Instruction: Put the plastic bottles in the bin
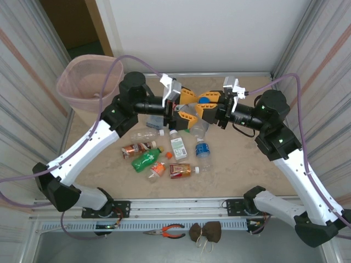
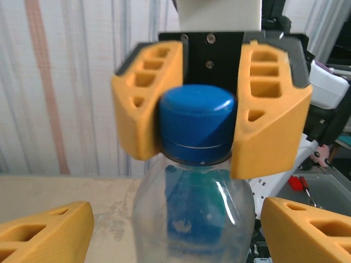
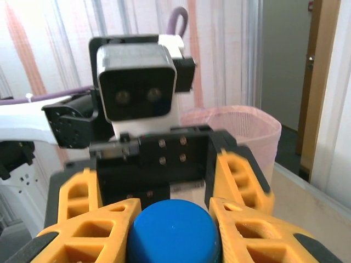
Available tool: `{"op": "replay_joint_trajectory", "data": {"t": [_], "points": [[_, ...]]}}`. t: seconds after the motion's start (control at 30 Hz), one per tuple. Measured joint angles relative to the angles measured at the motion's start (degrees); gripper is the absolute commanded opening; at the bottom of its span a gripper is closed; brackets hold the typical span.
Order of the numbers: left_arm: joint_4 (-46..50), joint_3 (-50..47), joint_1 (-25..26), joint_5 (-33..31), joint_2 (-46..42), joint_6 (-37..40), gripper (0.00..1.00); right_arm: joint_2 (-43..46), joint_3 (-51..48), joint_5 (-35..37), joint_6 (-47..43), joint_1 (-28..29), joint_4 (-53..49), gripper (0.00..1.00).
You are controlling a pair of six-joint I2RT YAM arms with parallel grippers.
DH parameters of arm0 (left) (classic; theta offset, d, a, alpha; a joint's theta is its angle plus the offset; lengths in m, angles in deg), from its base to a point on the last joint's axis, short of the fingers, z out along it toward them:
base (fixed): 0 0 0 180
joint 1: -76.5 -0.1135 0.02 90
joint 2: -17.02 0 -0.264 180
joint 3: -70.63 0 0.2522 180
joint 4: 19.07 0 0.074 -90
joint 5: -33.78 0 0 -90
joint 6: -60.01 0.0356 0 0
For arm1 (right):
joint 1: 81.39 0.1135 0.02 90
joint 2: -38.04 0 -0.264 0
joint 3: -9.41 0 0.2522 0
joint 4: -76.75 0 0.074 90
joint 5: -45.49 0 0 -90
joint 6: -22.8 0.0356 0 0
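Observation:
A clear plastic bottle [image 2: 192,219] with a blue cap [image 1: 204,99] hangs above the table's middle between my two grippers. My right gripper [image 3: 173,211] is shut on the cap [image 3: 174,233]; in the left wrist view it [image 2: 194,161] clamps the cap from beyond. My left gripper [image 2: 175,219] stands open around the bottle's body, with a gap on both sides. Several more bottles lie on the table below: a clear one [image 1: 145,134], a green one [image 1: 147,160], an amber one [image 1: 181,171] and a blue-labelled one [image 1: 203,150]. The bin [image 1: 90,82] with its pink bag stands at the far left.
Corrugated walls close in the left and right sides. Pliers [image 1: 167,231] and a brown pouch [image 1: 205,233] lie on the grey surface just in front of the rail between the arm bases. In the right wrist view the bin [image 3: 241,126] rises behind my left gripper [image 3: 159,186].

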Motion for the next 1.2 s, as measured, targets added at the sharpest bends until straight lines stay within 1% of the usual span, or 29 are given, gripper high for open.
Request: {"op": "replay_joint_trajectory", "data": {"t": [0.2, 0.53, 0.63, 0.77, 0.87, 1.03, 1.13, 1.2], "points": [[1.0, 0.8, 3.2, -0.2, 0.1, 2.7, 0.77, 0.0, 0.6, 1.1, -0.5, 1.9, 1.7, 0.21], [4.5, 1.2, 4.3, -0.9, 0.9, 6.3, 0.70, 1.9, 0.6, 4.5, -0.6, 3.9, 4.5, 0.18], [5.1, 1.2, 4.7, -1.1, 1.2, 6.8, 0.66, 2.7, 0.6, 5.2, -0.6, 4.2, 4.7, 0.18], [5.5, 1.2, 5.0, -1.1, 1.2, 7.8, 0.58, 3.1, 0.6, 5.9, -0.6, 4.8, 4.7, 0.18], [5.4, 1.2, 5.0, -1.0, 1.2, 8.5, 0.55, 3.1, 0.6, 6.1, -0.6, 5.0, 4.7, 0.19], [5.5, 1.2, 5.0, -0.9, 1.2, 9.0, 0.55, 3.1, 0.6, 6.5, -0.6, 5.2, 4.6, 0.25], [5.6, 1.2, 5.0, -1.2, 1.2, 9.5, 0.54, 3.3, 0.7, 7.2, -1.2, 5.6, 4.2, 0.36], [6.0, 1.2, 5.0, -1.8, 1.2, 10.1, 0.54, 3.4, 0.7, 8.0, -2.2, 5.7, 3.5, 0.48]]}}
